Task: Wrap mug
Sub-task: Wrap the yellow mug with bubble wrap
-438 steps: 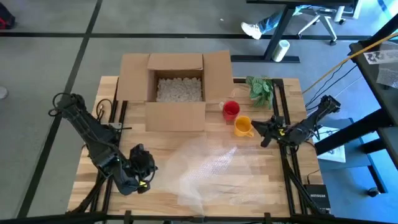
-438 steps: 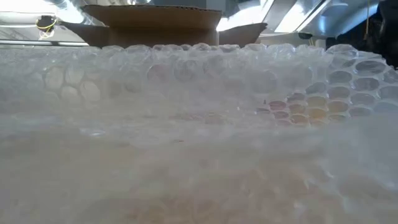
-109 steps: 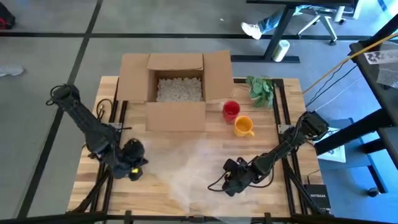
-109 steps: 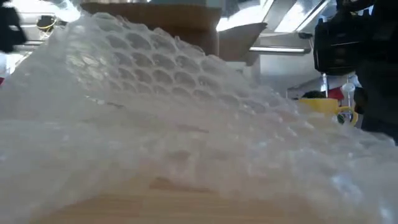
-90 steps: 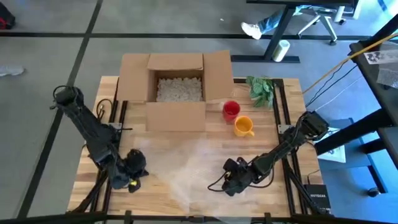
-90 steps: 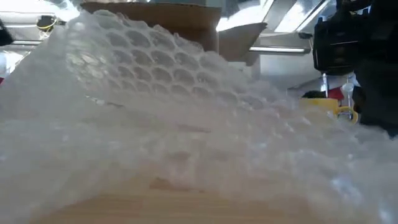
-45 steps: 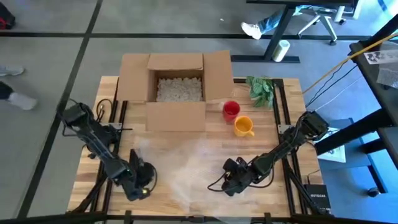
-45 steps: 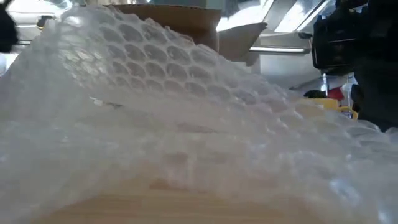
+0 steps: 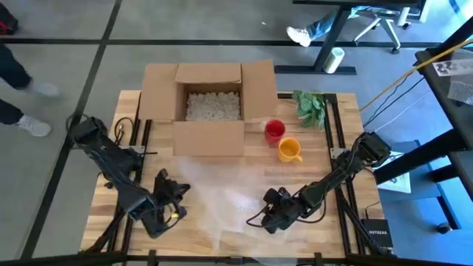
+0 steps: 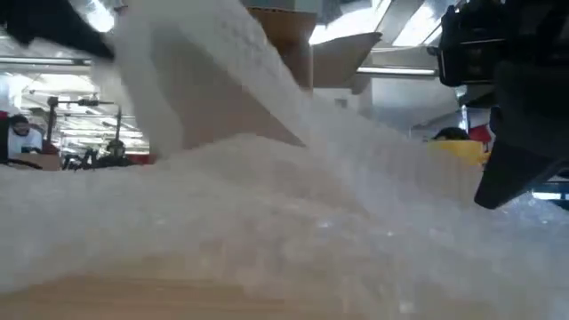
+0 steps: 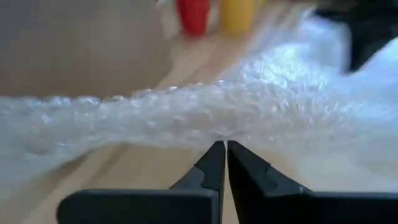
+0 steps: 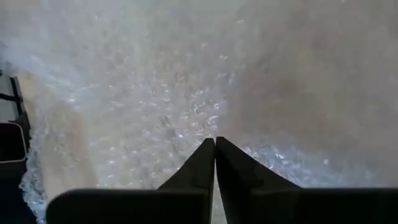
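Observation:
A clear bubble wrap sheet lies on the wooden table's near middle, between my two grippers. My left gripper is shut on its left edge, which stands raised. My right gripper is shut on its right side, low at the table. A red mug and a yellow mug stand upright on the bare table beyond the wrap, toward the far right. No gripper touches them. My left gripper pinches the wrap's left edge between its two fingertips, coming level from the table's left. The edge runs across the fingers and is lifted clear of the table; the rest of the sheet slopes down to the table. My right gripper pinches the wrap's right side between its fingertips, coming from the table's right and slanting down. That part stays low on the table.
An open cardboard box with white packing fill stands at the far middle. A green plant lies at the far right. Cables run along both table sides. Bare wood shows along the near edge.
My left gripper has swung toward the near edge, then toward the table's right and up, keeping hold of the wrap's left edge. That edge has risen steeply and leans over the sheet's middle. The right side of the wrap and my right gripper have stayed put.

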Controlling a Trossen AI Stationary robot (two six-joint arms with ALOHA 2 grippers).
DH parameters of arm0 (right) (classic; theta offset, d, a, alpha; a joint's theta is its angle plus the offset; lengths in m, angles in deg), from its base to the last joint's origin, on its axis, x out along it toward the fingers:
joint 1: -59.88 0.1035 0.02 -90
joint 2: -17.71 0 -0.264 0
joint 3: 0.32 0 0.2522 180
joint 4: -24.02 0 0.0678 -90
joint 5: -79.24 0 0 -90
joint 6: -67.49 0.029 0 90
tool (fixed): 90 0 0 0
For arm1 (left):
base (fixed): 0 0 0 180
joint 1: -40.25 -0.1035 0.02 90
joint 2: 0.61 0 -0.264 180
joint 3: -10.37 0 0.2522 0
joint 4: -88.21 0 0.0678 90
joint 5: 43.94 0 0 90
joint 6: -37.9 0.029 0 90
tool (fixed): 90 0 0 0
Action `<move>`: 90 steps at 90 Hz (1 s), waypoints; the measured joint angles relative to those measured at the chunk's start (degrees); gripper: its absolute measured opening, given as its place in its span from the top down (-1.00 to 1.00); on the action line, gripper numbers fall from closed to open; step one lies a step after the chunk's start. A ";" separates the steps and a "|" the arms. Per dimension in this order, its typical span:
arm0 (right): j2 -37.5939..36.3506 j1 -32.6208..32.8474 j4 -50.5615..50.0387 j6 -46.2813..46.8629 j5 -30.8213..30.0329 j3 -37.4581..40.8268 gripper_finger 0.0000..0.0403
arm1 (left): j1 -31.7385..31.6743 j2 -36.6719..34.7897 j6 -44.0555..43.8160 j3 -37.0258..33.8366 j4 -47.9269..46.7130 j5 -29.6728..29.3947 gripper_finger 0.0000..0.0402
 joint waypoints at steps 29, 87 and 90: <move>0.00 0.00 8.53 -4.15 -6.20 0.00 1.00 | -1.23 -1.11 6.92 -0.48 6.48 -2.51 1.00; 0.00 0.00 -2.94 3.28 -1.06 -0.02 1.00 | -4.81 -1.48 37.32 12.43 18.58 -0.07 1.00; 0.00 0.00 -2.91 3.28 -0.87 -0.02 1.00 | -4.83 -1.48 34.40 13.30 15.67 1.25 1.00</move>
